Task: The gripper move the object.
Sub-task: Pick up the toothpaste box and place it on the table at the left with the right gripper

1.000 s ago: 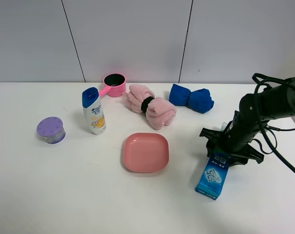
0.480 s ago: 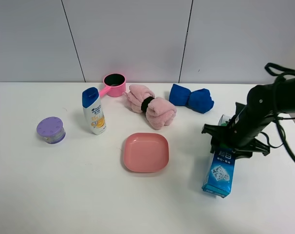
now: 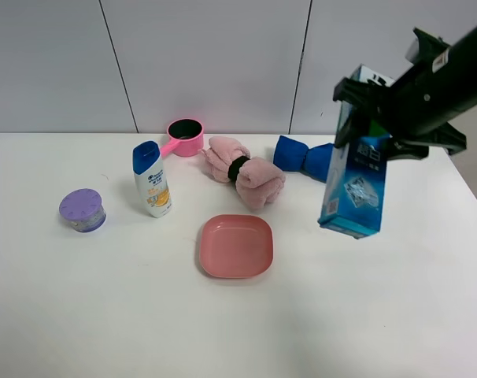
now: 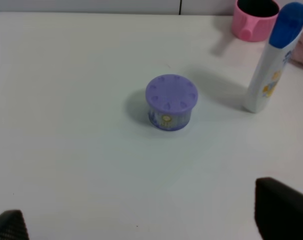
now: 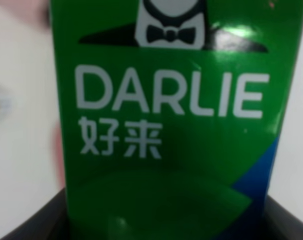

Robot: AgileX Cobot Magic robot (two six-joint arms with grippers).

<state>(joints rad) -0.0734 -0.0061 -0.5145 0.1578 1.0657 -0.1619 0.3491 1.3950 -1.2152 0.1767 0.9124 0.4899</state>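
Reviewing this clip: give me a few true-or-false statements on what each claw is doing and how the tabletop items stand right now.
1. The right claw is shut on the toothpaste box, holding it roughly upright. True.
2. The purple container lies in the pink plate. False: it stands well apart from the plate, which holds nothing.
3. The shampoo bottle stands upright. True.
4. The left claw grips the purple container. False: it is open and apart from it.

Bright, even light casts soft shadows on the table [image 3: 105, 315]; the close toothpaste box [image 5: 166, 125] looks blurred
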